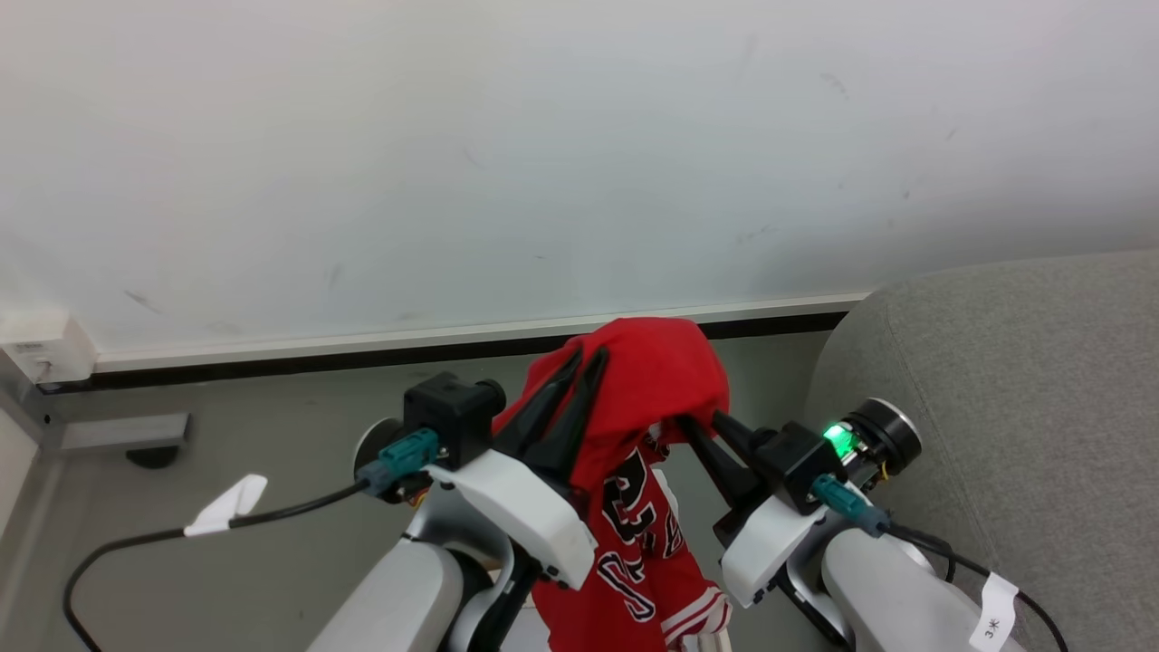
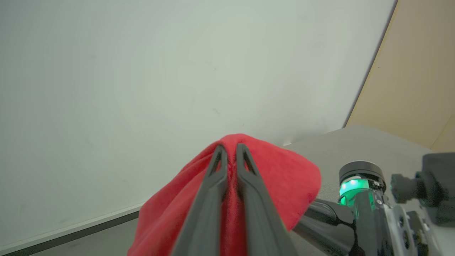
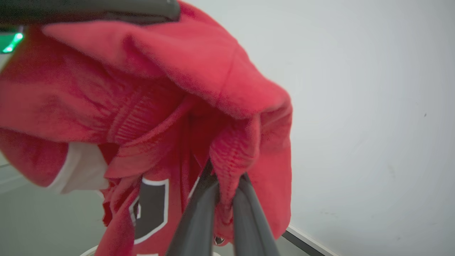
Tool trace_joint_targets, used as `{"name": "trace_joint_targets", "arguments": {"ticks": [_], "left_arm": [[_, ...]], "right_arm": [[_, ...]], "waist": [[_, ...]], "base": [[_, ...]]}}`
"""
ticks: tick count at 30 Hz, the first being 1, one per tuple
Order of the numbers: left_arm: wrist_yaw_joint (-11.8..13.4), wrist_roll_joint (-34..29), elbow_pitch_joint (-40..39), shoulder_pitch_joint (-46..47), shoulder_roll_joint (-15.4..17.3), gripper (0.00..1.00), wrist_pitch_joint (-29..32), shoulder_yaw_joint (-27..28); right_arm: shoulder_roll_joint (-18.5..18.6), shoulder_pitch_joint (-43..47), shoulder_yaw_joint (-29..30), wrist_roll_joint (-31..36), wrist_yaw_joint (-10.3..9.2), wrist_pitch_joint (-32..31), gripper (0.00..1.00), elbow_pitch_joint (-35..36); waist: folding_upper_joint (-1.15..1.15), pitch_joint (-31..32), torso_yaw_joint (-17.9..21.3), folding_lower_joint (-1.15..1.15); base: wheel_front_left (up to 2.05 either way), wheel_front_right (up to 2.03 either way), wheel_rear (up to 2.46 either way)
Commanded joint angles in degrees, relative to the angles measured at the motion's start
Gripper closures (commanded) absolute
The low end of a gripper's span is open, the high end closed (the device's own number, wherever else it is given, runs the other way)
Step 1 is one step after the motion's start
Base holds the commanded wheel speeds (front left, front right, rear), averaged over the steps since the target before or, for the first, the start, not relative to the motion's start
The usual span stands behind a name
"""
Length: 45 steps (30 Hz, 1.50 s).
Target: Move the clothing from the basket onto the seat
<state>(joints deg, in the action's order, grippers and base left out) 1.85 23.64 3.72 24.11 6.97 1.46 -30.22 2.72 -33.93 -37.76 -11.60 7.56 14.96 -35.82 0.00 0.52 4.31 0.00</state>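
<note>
A bright red piece of clothing (image 1: 652, 380) with black-and-white lettering and white striped trim hangs in the air between my two grippers. My left gripper (image 1: 587, 359) is shut on its upper fold, and red fabric is pinched between the two dark fingers (image 2: 229, 147). My right gripper (image 1: 695, 426) is shut on a bunched edge of the same clothing (image 3: 199, 89), its fingertips (image 3: 208, 177) buried in cloth. The grey seat (image 1: 1014, 389) bulges just right of my right arm. The basket is partly in view beneath the clothing.
A white wall (image 1: 543, 145) with a white and black baseboard (image 1: 362, 349) stands close ahead, over grey floor (image 1: 253, 435). A small white box (image 1: 45, 349) sits at the left wall. Cables (image 1: 181, 534) trail from both wrists. A beige panel (image 2: 419, 71) borders the wall.
</note>
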Motion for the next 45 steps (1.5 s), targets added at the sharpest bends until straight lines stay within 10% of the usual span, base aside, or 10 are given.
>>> {"name": "trace_joint_targets", "arguments": {"ticks": [1,5,9,30,45], "left_arm": [[0.2,0.9,0.4,-0.2,0.2,1.0,-0.7,0.5],[0.5,1.2,1.4,-1.0,0.5,1.0,-1.3,0.9],[1.0,1.3,2.5,-1.5,0.5,0.0,-1.8,1.1],[2.1,2.1,3.7,-3.9,1.4,0.0,-3.1,0.6],[1.5,2.0,1.7,-7.1,1.0,0.0,-3.7,-2.4]], "right_arm": [[0.1,-0.1,0.7,-1.1,-0.14,0.1,1.0,0.7],[0.1,0.5,2.4,-3.1,-0.14,0.1,1.0,1.9],[0.1,0.7,3.5,-4.6,-0.14,0.1,1.0,2.3],[0.1,-0.7,11.2,-2.4,-0.14,0.2,1.0,3.6],[5.8,1.6,12.3,-2.5,-0.14,0.2,1.0,10.8]], "waist": [[0.0,0.0,0.1,0.0],[0.0,0.1,0.2,0.0],[0.0,0.1,0.0,0.0],[0.0,0.2,1.1,0.0],[0.0,-0.4,12.0,0.0]], "base": [[0.0,0.0,0.0],[0.0,0.0,0.0],[0.0,0.0,0.0],[0.0,0.0,0.0],[0.0,0.0,0.0]]}}
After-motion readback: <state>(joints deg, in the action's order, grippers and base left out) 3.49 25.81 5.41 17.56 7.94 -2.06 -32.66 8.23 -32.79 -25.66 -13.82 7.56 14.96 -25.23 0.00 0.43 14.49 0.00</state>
